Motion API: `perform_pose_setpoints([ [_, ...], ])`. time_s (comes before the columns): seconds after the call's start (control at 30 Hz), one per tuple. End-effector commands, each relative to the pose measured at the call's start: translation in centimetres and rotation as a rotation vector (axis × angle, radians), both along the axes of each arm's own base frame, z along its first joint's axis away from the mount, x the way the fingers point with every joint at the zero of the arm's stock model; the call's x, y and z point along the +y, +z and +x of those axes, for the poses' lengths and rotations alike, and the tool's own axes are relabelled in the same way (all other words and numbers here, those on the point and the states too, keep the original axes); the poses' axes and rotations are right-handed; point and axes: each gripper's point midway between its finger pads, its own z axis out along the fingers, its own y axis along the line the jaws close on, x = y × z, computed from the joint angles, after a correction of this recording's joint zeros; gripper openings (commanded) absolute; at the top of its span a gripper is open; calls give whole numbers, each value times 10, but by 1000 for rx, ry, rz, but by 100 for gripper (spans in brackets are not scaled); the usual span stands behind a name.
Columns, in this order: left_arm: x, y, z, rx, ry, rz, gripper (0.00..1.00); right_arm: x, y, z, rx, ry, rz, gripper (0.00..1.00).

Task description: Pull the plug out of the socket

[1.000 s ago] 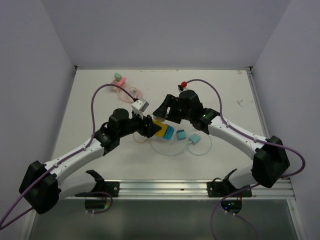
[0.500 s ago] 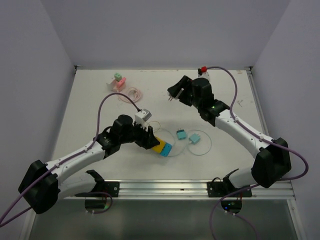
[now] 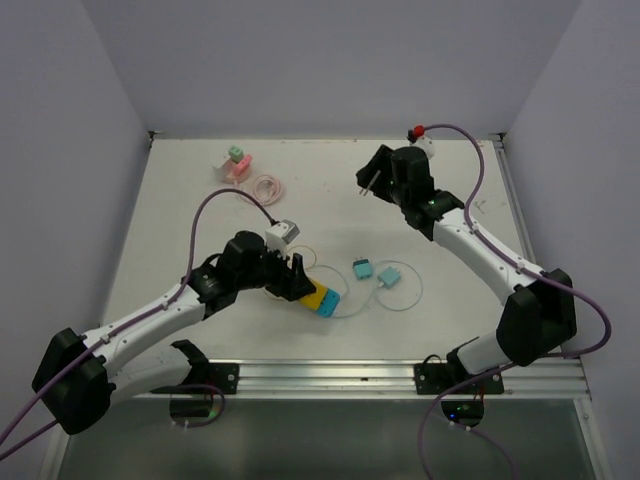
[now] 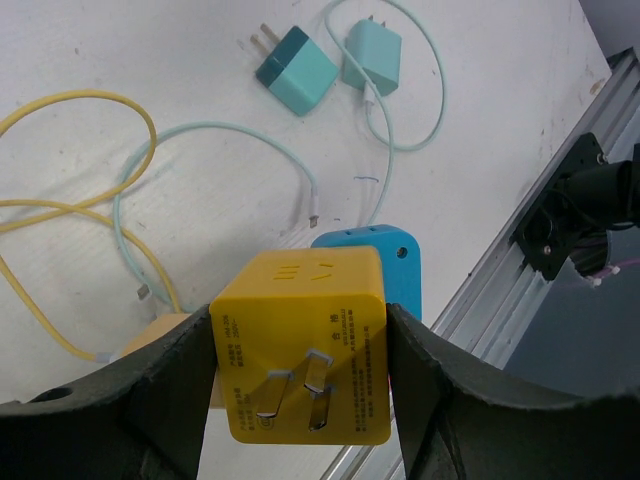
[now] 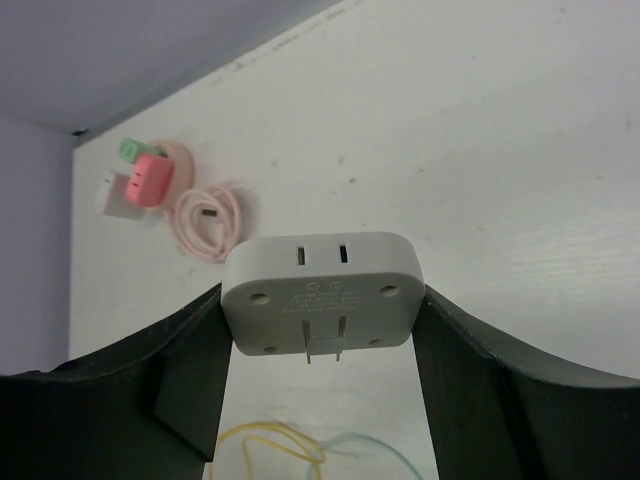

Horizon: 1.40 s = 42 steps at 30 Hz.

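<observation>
The right hand (image 3: 376, 178) grips one grey plug (image 5: 320, 290) above the far side of the surface (image 3: 170, 220). Its long axis runs finger to finger, and its two-pronged face is turned to the wrist camera. The left hand (image 3: 296, 278) clamps one yellow socket cube (image 4: 305, 360), prongs toward its camera, with a blue block (image 4: 385, 270) touching behind. Two teal chargers (image 4: 297, 70) lie nearby.

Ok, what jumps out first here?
The left gripper clamps a yellow cube plug, prongs facing its camera, with a blue block behind it, toward the front middle of the table. The right gripper holds a grey two-slot adapter over its far side, right of centre.
</observation>
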Motion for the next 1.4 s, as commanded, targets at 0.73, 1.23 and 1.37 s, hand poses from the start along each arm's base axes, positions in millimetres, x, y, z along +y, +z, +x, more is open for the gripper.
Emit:
perform_pose_setpoints([
  [0.73, 23, 85, 95, -170, 335, -140, 0, -53, -203, -65, 618, 185, -499, 38],
  [1.23, 27, 86, 104, -163, 367, -150, 0, -49, -169, -62, 561, 211, -485, 93],
  [1.37, 29, 93, 108, -178, 386, -158, 0, -35, -144, -59, 479, 253, -413, 94],
])
